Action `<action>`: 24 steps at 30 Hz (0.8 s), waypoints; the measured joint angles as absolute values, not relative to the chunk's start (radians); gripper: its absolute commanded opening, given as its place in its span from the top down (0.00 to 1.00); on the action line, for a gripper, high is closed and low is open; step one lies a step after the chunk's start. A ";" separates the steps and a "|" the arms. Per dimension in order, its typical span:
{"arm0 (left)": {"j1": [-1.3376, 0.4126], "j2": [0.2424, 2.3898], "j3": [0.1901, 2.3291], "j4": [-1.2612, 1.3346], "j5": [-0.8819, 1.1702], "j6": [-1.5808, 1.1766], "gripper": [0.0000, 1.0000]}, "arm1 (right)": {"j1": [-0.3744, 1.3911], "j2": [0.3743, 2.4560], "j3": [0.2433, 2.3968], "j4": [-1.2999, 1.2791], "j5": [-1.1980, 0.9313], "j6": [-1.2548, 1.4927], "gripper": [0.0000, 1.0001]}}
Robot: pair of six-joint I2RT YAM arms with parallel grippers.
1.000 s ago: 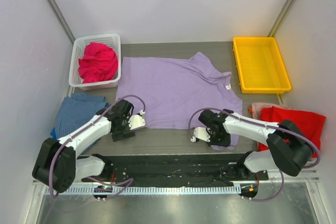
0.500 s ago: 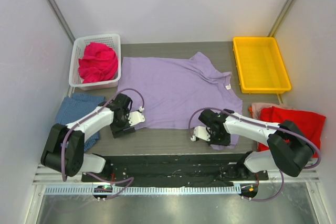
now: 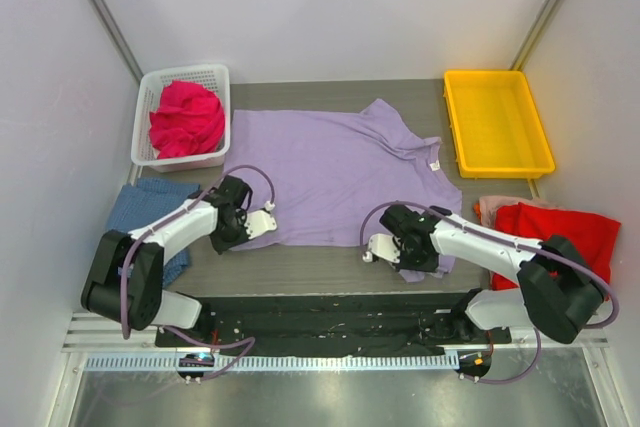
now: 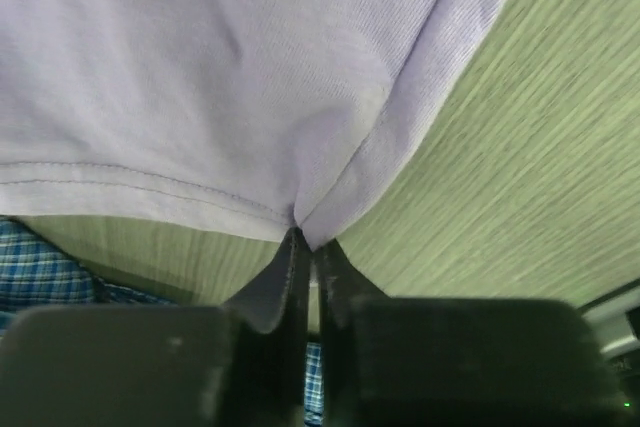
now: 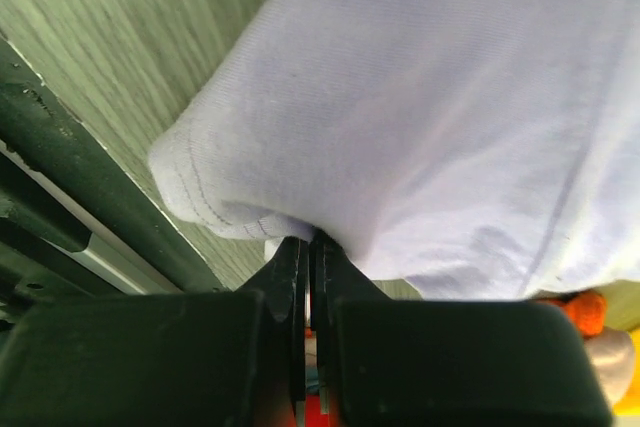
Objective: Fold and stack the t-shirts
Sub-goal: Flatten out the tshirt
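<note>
Lavender t-shirt (image 3: 330, 172) is spread flat mid-counter (image 3: 310, 262). Near-left hem corner is pinched in the clenched left pincer (image 4: 305, 244). Near-right corner is clamped by the right pincer (image 5: 308, 244). Magenta t-shirt (image 3: 186, 117) is heaped in the white basket (image 3: 150, 87).

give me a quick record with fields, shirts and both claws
purple shirt: spread flat mid-table
left claw: shut on purple shirt's near left corner
right claw: shut on its near right corner
pink shirt: bunched in white basket
blue checked shirt: left edge, near side
red shirt: right edge, near side
yellow tray: far right corner
</note>
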State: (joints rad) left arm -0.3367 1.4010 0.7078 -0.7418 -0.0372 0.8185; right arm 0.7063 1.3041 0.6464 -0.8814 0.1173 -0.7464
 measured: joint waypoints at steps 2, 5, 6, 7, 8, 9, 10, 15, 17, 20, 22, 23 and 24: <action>-0.336 1.386 0.701 -0.728 -0.043 0.817 1.00 | 0.704 1.296 0.660 -0.884 0.123 -0.745 0.99; -0.335 1.342 0.698 -0.722 -0.044 0.811 1.00 | 0.702 1.274 0.701 -0.896 0.135 -0.732 0.99; -0.335 1.322 0.700 -0.722 -0.044 0.803 1.00 | 0.701 1.262 0.720 -0.899 0.140 -0.727 0.99; -0.335 1.302 0.705 -0.723 -0.044 0.792 1.00 | 0.698 1.249 0.744 -0.906 0.146 -0.720 0.99; -0.335 1.282 0.715 -0.725 -0.044 0.784 1.00 | 0.696 1.234 0.770 -0.909 0.154 -0.708 0.99; -0.335 1.261 0.730 -0.726 -0.044 0.767 1.00 | 0.694 1.220 0.794 -0.911 0.161 -0.701 0.99; -0.335 1.238 0.748 -0.722 -0.044 0.755 1.00 | 0.690 1.204 0.828 -0.913 0.173 -0.687 0.99; -0.334 1.075 0.862 -0.669 -0.044 0.658 1.00 | 0.658 1.108 0.998 -0.826 0.268 -0.603 0.99; -0.334 1.021 0.920 -0.635 -0.048 0.608 1.00 | 0.646 1.085 1.064 -0.775 0.332 -0.573 0.99; -0.334 0.997 1.021 -0.582 -0.079 0.543 1.00 | 0.608 1.104 1.190 -0.706 0.412 -0.551 0.99; -0.334 1.010 1.093 -0.528 -0.113 0.499 1.00 | 0.553 1.139 1.284 -0.656 0.442 -0.542 0.99; -0.334 1.024 1.131 -0.501 -0.132 0.476 1.00 | 0.517 1.165 1.335 -0.626 0.451 -0.537 0.99; -0.334 1.046 1.167 -0.477 -0.151 0.455 1.00 | 0.487 1.186 1.380 -0.608 0.458 -0.529 0.99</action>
State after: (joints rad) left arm -0.3336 1.0462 1.1671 -0.4770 -0.1509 0.4553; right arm 0.4866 1.1858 1.3796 -0.6079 0.4583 -0.5285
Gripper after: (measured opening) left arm 0.019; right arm 0.040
